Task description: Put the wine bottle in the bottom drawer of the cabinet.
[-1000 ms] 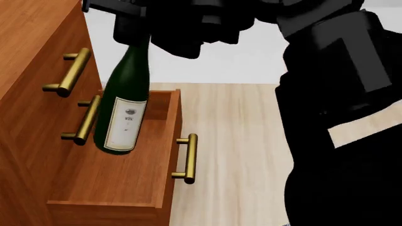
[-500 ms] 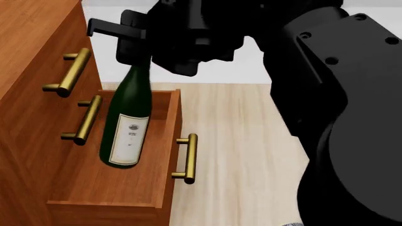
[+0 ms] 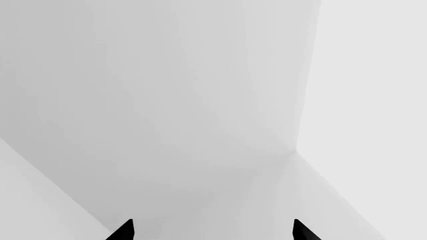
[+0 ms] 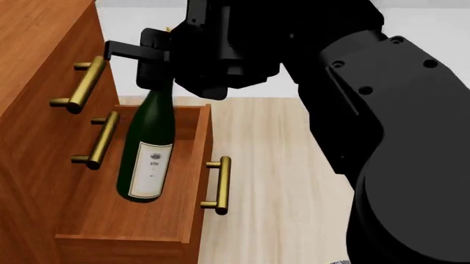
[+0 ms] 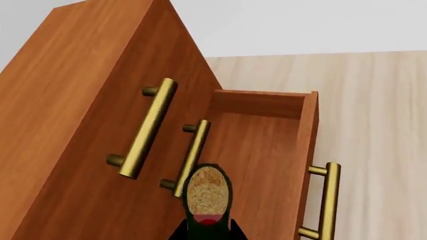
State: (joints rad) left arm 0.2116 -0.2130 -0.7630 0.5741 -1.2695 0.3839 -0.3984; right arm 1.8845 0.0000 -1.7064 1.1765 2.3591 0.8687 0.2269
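Filling the near right of the head view, the robot's black right arm reaches forward over the pulled-out bottom drawer [image 4: 110, 220] of the cabinet [image 4: 37, 49]. Its right gripper [image 4: 158, 69] is clamped on the neck of the wine bottle [image 4: 149, 148], which hangs almost upright, tilted slightly, with its lower body and white label seen against the open drawer box; whether its base touches the drawer floor cannot be told. The drawer's brass bar handle [image 4: 218, 185] sits on its front, toward the pale wood floor [image 4: 272, 165]. Just left of the bottle, the two upper drawer handles [image 4: 81, 85] stand out from the closed fronts. From the right wrist view, the tan cork top [image 5: 207, 189] is seen end-on above the drawer interior [image 5: 260, 150]. The left gripper [image 3: 211, 231] shows only two dark fingertips [image 3: 123, 231] set well apart, spread and holding nothing, against plain grey walls [image 3: 167, 100].
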